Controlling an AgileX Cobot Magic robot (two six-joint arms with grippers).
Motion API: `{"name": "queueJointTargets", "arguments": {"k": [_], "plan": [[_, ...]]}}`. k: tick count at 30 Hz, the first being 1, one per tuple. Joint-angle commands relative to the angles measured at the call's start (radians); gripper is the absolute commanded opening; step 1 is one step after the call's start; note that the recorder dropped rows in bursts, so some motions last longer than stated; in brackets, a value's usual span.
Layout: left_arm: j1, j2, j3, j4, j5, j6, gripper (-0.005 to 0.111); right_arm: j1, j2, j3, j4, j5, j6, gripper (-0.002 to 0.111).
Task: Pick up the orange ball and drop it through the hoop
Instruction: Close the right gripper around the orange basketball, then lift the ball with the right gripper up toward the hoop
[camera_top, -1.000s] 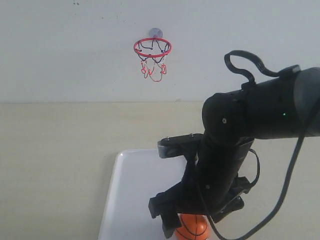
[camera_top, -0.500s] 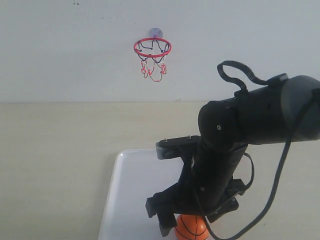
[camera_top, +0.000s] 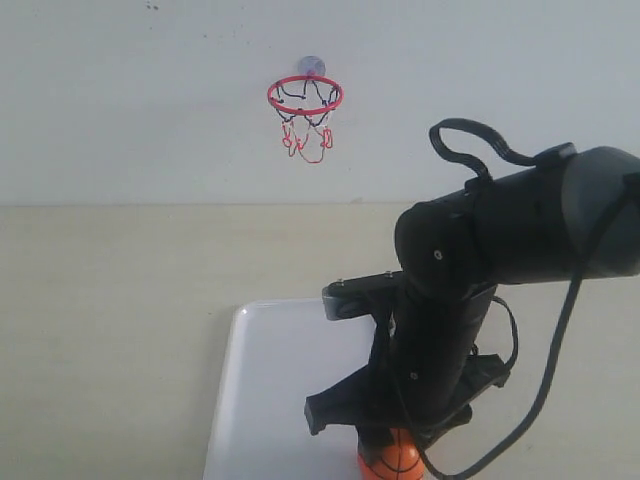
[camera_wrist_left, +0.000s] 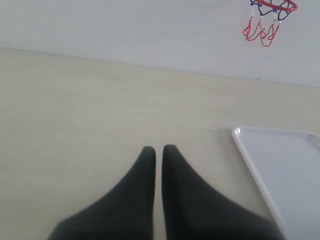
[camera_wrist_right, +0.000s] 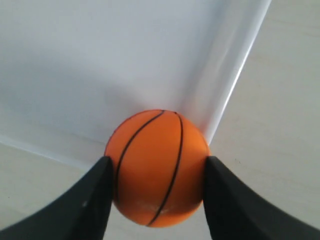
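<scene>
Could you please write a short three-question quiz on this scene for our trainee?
1. True or false: the right pincer is shut on the ball.
2. The left pincer is: A) wide open, B) shut and empty, C) shut on the ball.
3. What colour is the ring of the hoop?

Key: 1 true; 2 B; 3 red.

Left gripper (camera_wrist_left: 157, 149), jaws almost touching, over beige table (camera_wrist_left: 75, 105), white tray (camera_wrist_left: 292, 172) nearby, hoop (camera_wrist_left: 274, 8) on wall (camera_wrist_left: 125, 25) beyond
</scene>
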Motion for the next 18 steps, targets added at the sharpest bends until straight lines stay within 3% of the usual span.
{"name": "queueJointTargets", "arguments": {"k": [1,14,18], "plan": [[-0.001,-0.002,0.002,0.005,0.001,0.003,0.004,0.0,-0.047,-0.071,-0.014,0.022,-0.009,0.0],[-0.001,-0.002,0.002,0.005,0.001,0.003,0.004,0.0,-0.129,-0.285,-0.075,0.007,-0.191,0.0],[-0.001,-0.002,0.002,0.005,0.001,0.003,0.004,-0.002,-0.129,-0.285,-0.214,-0.037,-0.202,0.0]]}}
